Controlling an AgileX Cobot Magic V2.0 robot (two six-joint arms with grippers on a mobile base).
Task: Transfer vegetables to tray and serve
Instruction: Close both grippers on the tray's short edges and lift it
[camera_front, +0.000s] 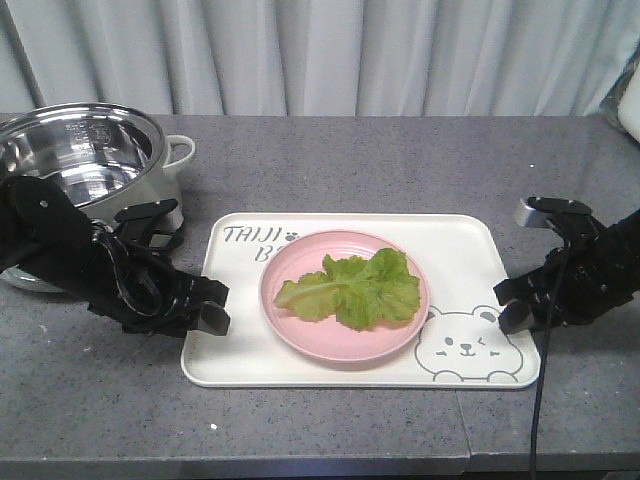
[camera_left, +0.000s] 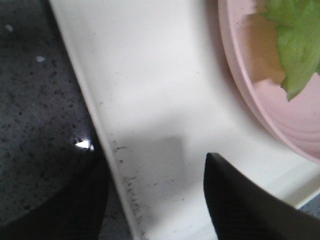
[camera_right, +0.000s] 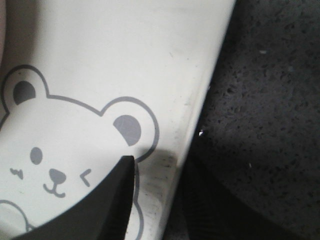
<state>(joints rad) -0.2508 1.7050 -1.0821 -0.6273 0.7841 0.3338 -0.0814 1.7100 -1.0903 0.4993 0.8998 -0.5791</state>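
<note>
The vegetables, one green frilly lettuce leaf (camera_front: 355, 288), lie on a round pink plate (camera_front: 390, 345) in the middle of the cream tray (camera_front: 460, 260) with bear artwork. My left gripper (camera_front: 190, 268) is at the tray's left edge and open. In the left wrist view its jaws (camera_left: 150, 165) straddle the tray rim (camera_left: 112, 150), one finger over the counter and one over the tray floor, with the leaf tip (camera_left: 297, 45) and plate (camera_left: 260, 90) beyond. My right gripper (camera_front: 518, 265) is open at the right edge, straddling the rim (camera_right: 162, 170) beside the printed bear (camera_right: 60, 150).
A steel-lined cooking pot (camera_front: 80, 150) with a pale handle stands at the back left, just behind my left arm. The grey speckled counter (camera_front: 350, 160) runs back to a curtain. A seam (camera_front: 465, 425) crosses the counter near the front edge.
</note>
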